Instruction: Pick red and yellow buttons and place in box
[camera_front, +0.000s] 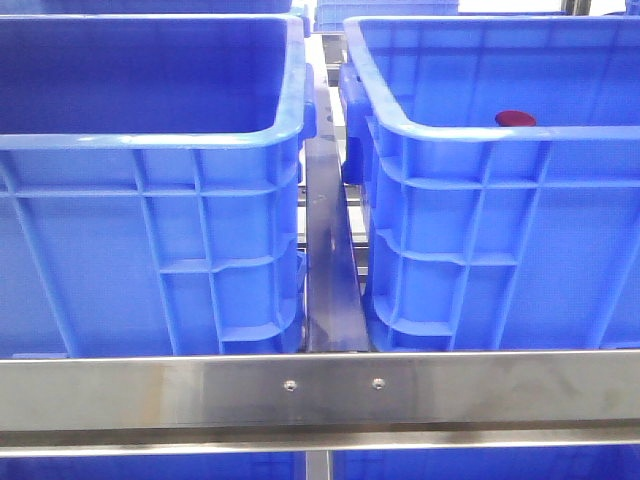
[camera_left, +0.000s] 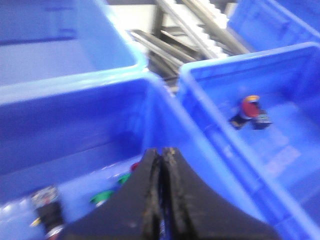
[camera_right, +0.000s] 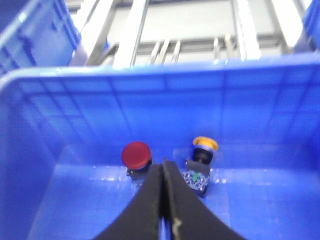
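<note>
Crates fill the front view: a left blue crate (camera_front: 150, 140) and a right blue crate (camera_front: 480, 140) stand side by side on a metal frame (camera_front: 320, 390), with a steel rail (camera_front: 328, 260) running between them. From here only the domed top of a red button (camera_front: 515, 118) shows above the right crate's near rim; neither arm appears in this view.

The right wrist view looks down into a crate (camera_right: 160, 95) and shows more. The red button (camera_right: 136, 155) lies on the floor near the far wall, and a yellow button (camera_right: 205, 145) on a dark body lies just beside it, apart from it. The right gripper (camera_right: 163, 167) hangs above the floor between the two, its black jaws pressed together with nothing between them.

The left wrist view takes in both crates across their shared gap. The left gripper (camera_left: 161, 155) is over the nearer crate (camera_left: 75, 115), jaws closed and empty. On that crate's floor lie a dark switch body (camera_left: 47, 210), green pieces (camera_left: 102, 197) and a small red spot (camera_left: 134, 166), all blurred. In the other crate (camera_left: 280, 65) a red-and-yellow button (camera_left: 250, 107) rests on the floor, too blurred to tell whether it is one or two items.
</note>
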